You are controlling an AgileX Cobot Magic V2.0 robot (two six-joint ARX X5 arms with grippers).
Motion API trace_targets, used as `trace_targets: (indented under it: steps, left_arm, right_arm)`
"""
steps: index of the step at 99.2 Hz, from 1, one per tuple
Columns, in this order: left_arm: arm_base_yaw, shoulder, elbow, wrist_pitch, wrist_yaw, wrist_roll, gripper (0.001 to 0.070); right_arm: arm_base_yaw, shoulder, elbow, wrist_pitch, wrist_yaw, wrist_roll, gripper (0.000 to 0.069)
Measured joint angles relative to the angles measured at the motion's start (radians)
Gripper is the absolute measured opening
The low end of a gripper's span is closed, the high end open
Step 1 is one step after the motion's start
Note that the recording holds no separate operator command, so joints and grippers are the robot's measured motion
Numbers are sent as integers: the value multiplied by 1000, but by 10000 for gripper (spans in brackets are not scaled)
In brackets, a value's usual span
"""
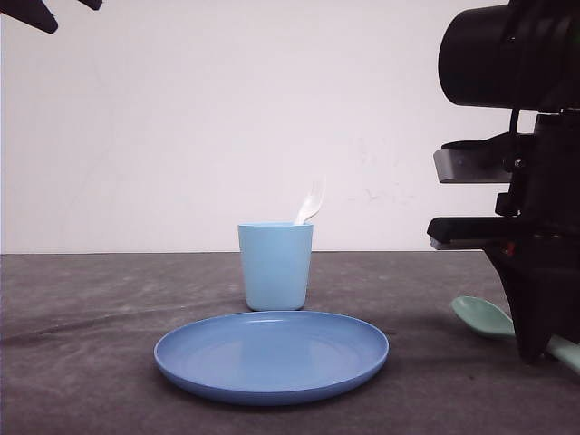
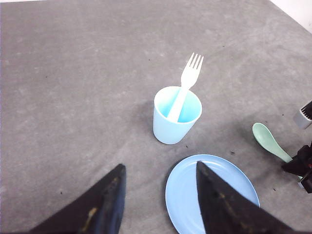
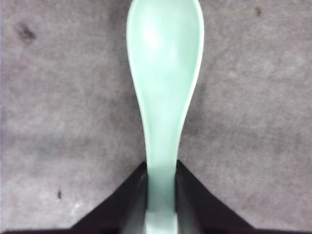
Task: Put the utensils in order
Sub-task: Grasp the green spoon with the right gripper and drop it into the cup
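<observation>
A cream-white fork [image 2: 186,84] stands tines up in the light blue cup [image 2: 175,115], its tines showing above the cup rim [image 1: 311,199]. The mint-green spoon [image 3: 165,73] lies on the grey table at the right [image 1: 483,316] [image 2: 269,141]. My right gripper [image 3: 161,168] is down at the table and shut on the spoon's handle, the bowl pointing away from it. The right arm [image 1: 535,236] hides most of the handle in the front view. My left gripper [image 2: 160,170] hangs high above the table, open and empty.
A round blue plate [image 1: 272,353] [image 2: 214,192] lies in front of the cup [image 1: 275,265], near the table's front. A white wall stands behind the table. Bare grey table stretches to the left of cup and plate.
</observation>
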Motion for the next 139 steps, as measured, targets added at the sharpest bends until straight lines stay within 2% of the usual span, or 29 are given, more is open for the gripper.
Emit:
trace_targets:
  steps: [25,45,64,83,94,120,139]
  left_arm:
    - [0,0,0,0,0,0,270]
    - [0,0,0,0,0,0,270]
    - [0,0,0,0,0,0,270]
    - [0,0,0,0,0,0,270]
    - [0,0,0,0,0,0,270]
    - [0,0,0,0,0,-2,270]
    - [0,0,0,-1,0,-12,270]
  right_arm:
    - [0,-22,25,-14,5,-7,75]
    - [11,-103,187,9,7,-49,75]
    - [76,-110,323,201,7,-124,75]
    - [156,-41,329,543,7,-208,75]
    - [181,42,329,670,7,-260,75]
    - [179,229,328,732,65,-302,75]
    - [177,282,328,755,78,-303,78]
